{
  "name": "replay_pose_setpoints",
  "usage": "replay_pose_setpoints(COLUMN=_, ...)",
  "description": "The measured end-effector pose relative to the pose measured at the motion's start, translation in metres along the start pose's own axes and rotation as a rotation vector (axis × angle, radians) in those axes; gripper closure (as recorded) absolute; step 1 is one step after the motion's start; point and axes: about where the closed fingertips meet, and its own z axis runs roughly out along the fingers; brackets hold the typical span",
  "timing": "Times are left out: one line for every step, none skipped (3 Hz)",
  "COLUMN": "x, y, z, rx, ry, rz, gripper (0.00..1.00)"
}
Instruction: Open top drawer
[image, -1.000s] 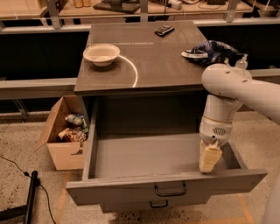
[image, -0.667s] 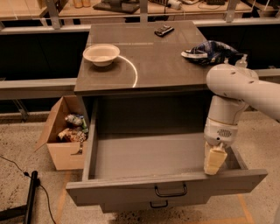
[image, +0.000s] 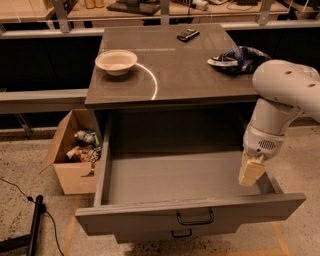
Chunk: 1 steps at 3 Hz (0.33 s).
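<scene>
The top drawer (image: 150, 219) is a wide grey metal drawer, pulled far out from under the cabinet top, and its inside is bare. Its small dark bail handle (image: 195, 218) sits at the centre of the front panel. A lower drawer's handle (image: 181, 233) shows just beneath. My gripper (image: 251, 172) hangs from the white arm (image: 280, 100), pointing down over the drawer's right inner side, just behind the front panel. It is apart from the handle and holds nothing that I can see.
On the cabinet top (image: 170, 65) stand a white bowl (image: 116, 61), a dark phone-like object (image: 187, 34) and a blue-and-white bag (image: 235, 59). An open cardboard box (image: 75, 157) of items sits on the floor at the left. A black cable and pole (image: 34, 227) lie at bottom left.
My gripper has moved a little to the right, towards the drawer's right wall. The drawer has stayed pulled out.
</scene>
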Motion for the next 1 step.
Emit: replay_pose_setpoints(x=-0.0012, y=-0.0026, z=0.0007, rx=0.01, ry=-0.005, rz=0.0, gripper=0.6)
